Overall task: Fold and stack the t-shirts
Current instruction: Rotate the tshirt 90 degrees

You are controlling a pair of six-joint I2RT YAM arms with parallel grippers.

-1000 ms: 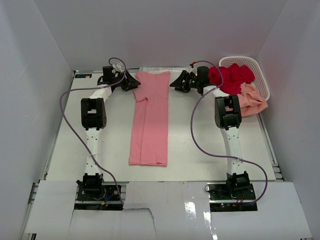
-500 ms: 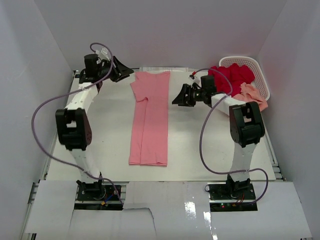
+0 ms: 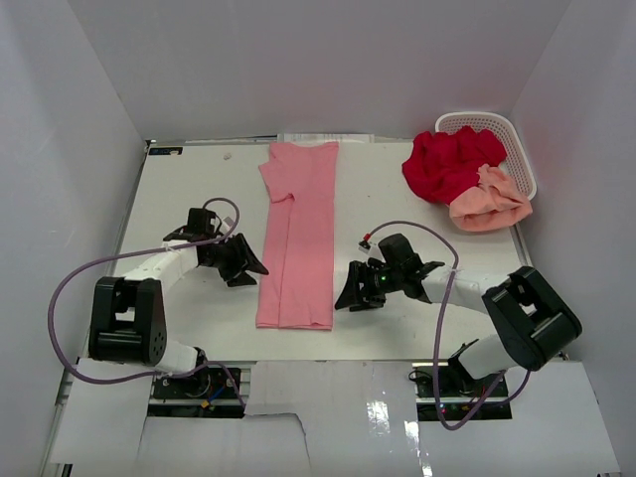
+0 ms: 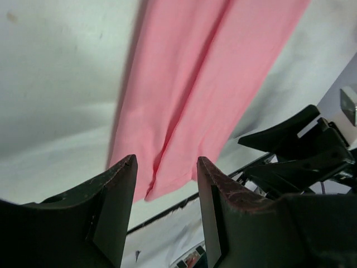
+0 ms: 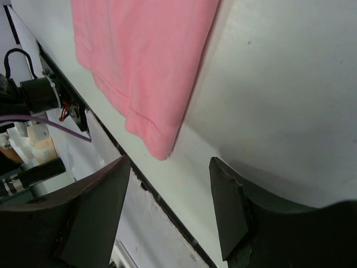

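- Step in hand, by my judgement: the crosswise fold of the pink t-shirt (image 3: 298, 234), which already lies narrowed into a long strip on the table (image 3: 179, 189).
- Left claw (image 3: 246, 270) hangs low just beside the strip's left edge, toward its near end. It is spread and holds nothing. From its wrist view the shirt's near hem shows in the gap between the two fingers (image 4: 114, 206), beyond them rather than between them.
- Right claw (image 3: 350, 296) sits on the opposite side of the pink t-shirt, just off the near right corner. It too is spread wide and empty, with bare table under it.
- Next move, as I see it: each claw needs to close in on its own near corner, pinch every layer at the hem, and carry that end up over the strip toward the collar, both keeping level so the fold lands square.
- Pink t-shirt's look: smooth and flat, with a lengthwise seam where the two folded-in sides meet down the middle. A sleeve edge shows near the far end, and the near hem is doubled and neat.
- Red t-shirt (image 3: 447, 164) lies crumpled well beyond the pink t-shirt's far right corner, spilling from a white basket (image 3: 517, 134).
- Peach t-shirt (image 3: 489, 204) is bunched touching the red one, on its nearer side. Both appear unfolded, so most of the task seems left to do.
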